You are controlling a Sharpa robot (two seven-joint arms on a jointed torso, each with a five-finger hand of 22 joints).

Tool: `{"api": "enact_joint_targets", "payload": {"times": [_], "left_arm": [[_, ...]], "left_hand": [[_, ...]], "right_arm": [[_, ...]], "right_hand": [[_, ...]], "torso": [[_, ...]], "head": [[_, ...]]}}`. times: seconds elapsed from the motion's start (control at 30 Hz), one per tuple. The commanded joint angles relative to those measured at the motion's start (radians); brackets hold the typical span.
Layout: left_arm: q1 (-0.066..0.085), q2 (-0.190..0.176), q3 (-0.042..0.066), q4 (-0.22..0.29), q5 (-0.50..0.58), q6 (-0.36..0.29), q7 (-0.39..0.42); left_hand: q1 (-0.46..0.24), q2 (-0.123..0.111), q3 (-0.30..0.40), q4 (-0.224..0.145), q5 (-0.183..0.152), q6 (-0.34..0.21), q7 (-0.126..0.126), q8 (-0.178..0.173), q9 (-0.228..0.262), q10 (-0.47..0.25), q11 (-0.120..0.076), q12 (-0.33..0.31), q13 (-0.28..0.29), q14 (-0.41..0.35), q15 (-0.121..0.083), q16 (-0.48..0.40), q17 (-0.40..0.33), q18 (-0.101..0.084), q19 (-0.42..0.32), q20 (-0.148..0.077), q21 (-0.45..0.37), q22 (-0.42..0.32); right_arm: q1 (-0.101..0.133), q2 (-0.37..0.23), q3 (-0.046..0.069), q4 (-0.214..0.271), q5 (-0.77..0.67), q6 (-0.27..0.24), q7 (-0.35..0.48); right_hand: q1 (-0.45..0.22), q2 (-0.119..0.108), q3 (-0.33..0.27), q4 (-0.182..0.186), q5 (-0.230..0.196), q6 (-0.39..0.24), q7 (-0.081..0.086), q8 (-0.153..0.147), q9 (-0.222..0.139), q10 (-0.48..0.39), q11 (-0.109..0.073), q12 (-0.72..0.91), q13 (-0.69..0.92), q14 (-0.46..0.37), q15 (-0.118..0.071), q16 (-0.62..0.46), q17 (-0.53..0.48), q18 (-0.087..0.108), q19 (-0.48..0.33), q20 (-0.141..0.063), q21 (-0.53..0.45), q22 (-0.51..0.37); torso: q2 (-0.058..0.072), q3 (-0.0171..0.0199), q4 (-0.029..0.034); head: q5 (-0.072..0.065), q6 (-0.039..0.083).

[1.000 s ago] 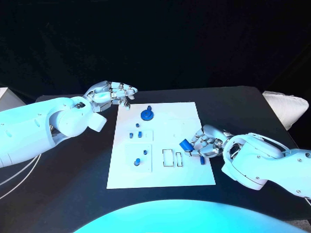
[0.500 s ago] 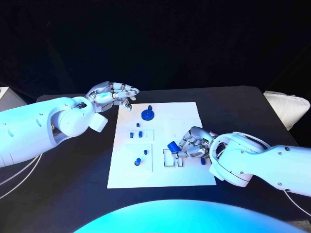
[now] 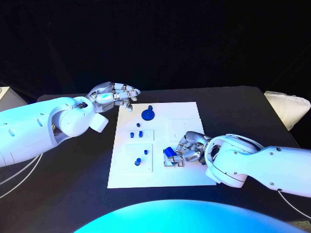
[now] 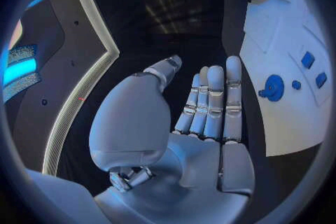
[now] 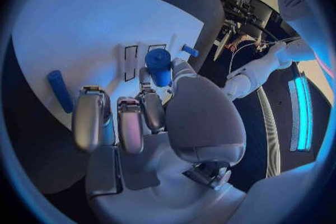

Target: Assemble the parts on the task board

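The white task board point(image 3: 159, 167) lies mid-table. My right hand point(image 3: 189, 147) pinches a blue cylinder part point(image 3: 169, 152) and holds it just over the rectangular slots point(image 3: 171, 161) in the board's near half. In the right wrist view the cylinder point(image 5: 159, 66) sits between thumb and finger beside the slots point(image 5: 131, 61), and a blue peg point(image 5: 59, 91) lies loose on the board. My left hand point(image 3: 114, 94) hovers off the board's far left corner with its fingers stretched out point(image 4: 210, 106) and nothing in it. A round blue knob part point(image 3: 147, 114) lies near it.
Small blue parts point(image 3: 136, 134) sit in the board's left column, with others point(image 3: 137, 160) nearer me. Black table point(image 3: 247, 111) surrounds the board. A pale object point(image 3: 288, 109) lies at the table's right edge.
My right hand has carried the blue cylinder leftward from just beside the rectangular slots to over them. The left hand has stayed put.
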Motion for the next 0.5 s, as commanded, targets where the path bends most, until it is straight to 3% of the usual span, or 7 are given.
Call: {"api": "enact_joint_targets", "payload": {"times": [0.03, 0.5], "left_arm": [[0.000, 0.000, 0.001, 0.004, -0.003, 0.021, 0.001], [0.000, -0.003, 0.000, 0.007, -0.004, 0.023, 0.000]], "left_hand": [[0.010, -0.002, 0.000, 0.008, 0.003, -0.007, -0.001, 0.006, 0.000, -0.006, -0.002, 0.002, -0.001, -0.001, 0.001, 0.005, 0.001, 0.014, 0.008, 0.000, 0.004, 0.001], [0.011, -0.001, 0.001, 0.009, 0.003, -0.008, -0.001, 0.006, -0.001, -0.008, -0.001, 0.002, -0.001, -0.002, 0.001, 0.005, 0.002, 0.014, 0.008, 0.000, 0.004, 0.001]], "right_arm": [[-0.001, 0.001, 0.000, 0.000, -0.001, 0.028, -0.010], [-0.001, 0.008, 0.000, -0.013, -0.019, 0.020, -0.021]], "right_hand": [[-0.012, 0.001, 0.008, 0.000, -0.006, 0.027, -0.019, 0.004, 0.003, 0.003, -0.002, 0.004, 0.066, 0.084, -0.006, -0.003, 0.189, -0.012, 0.014, -0.007, 0.004, 0.091], [-0.059, 0.004, 0.009, 0.000, -0.012, 0.030, -0.022, 0.015, 0.005, 0.008, -0.004, 0.006, 0.070, 0.085, -0.009, -0.001, 0.193, -0.013, 0.017, -0.010, 0.009, 0.096]], "torso": [[0.000, 0.0002, -0.0001], [0.000, -0.0004, -0.0005]], "head": [[0.000, 0.000], [0.003, 0.000]]}}
